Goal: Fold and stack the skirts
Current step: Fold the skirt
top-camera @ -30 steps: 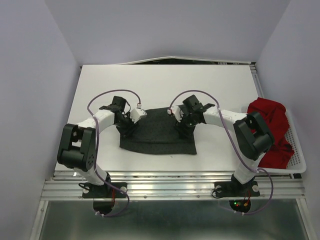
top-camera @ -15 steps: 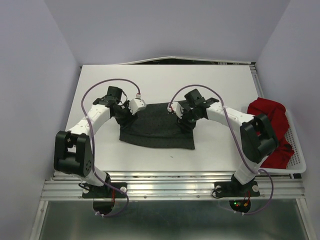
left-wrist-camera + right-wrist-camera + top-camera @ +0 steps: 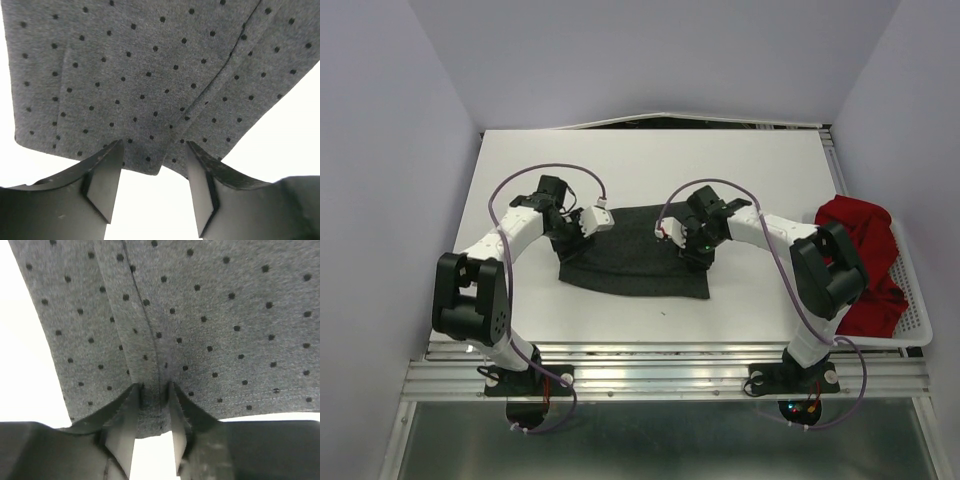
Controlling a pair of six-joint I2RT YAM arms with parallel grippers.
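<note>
the grey dotted skirt (image 3: pixel 635 262) is spread flat in the middle of the white surface (image 3: pixel 650 160), between the two arms. the red skirt (image 3: pixel 860 260) is heaped in the mesh basket (image 3: pixel 918 322) at the right edge, well apart from it. the step in hand is judged to be the first fold of the grey dotted skirt, with a grip being taken at each side of it.

the right end effector (image 3: pixel 152 390) is seen nearly pressed together, and a ridge of the dotted cloth along a seam is pinched between its fingers. the left end effector (image 3: pixel 155 150) is spread, its fingers set either side of a corner of the hem where two layers overlap. nothing is gripped by it yet.

for the fold to be done well, the left jaws are best lowered until both overlapping layers are taken in, then closed fully before any lift is made. the two sides are to be raised together and level, so that the cloth is not dragged askew. the lifted edge is to be laid flush on the opposite edge and released only once flat.
</note>
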